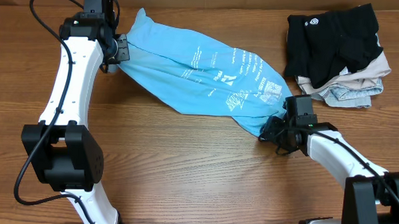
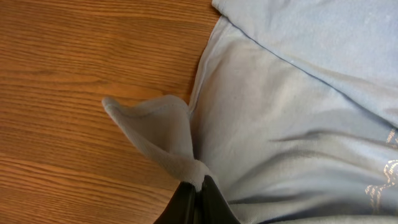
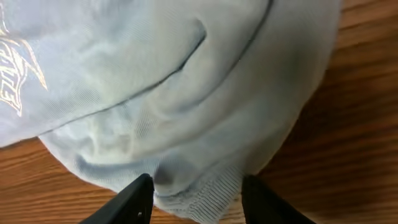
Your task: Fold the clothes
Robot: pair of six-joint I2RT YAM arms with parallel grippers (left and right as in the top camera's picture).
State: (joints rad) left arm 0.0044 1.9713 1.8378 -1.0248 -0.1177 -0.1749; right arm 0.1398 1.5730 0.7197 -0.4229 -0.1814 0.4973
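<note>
The light blue T-shirt (image 1: 194, 72) lies stretched in a bunched band across the wooden table, white small text facing up. My left gripper (image 1: 122, 51) is at its far left end, shut on a pinch of the fabric; in the left wrist view the cloth (image 2: 292, 124) gathers into the closed jaws (image 2: 200, 186). My right gripper (image 1: 273, 130) is at the shirt's lower right end. In the right wrist view its fingers (image 3: 198, 196) stand open on either side of the ribbed collar edge (image 3: 211, 190), not closed on it.
A black garment with a small white logo (image 1: 332, 37) lies at the back right on top of folded beige and pale grey-blue garments (image 1: 350, 87). Bare wooden table (image 1: 184, 165) extends in front of the shirt.
</note>
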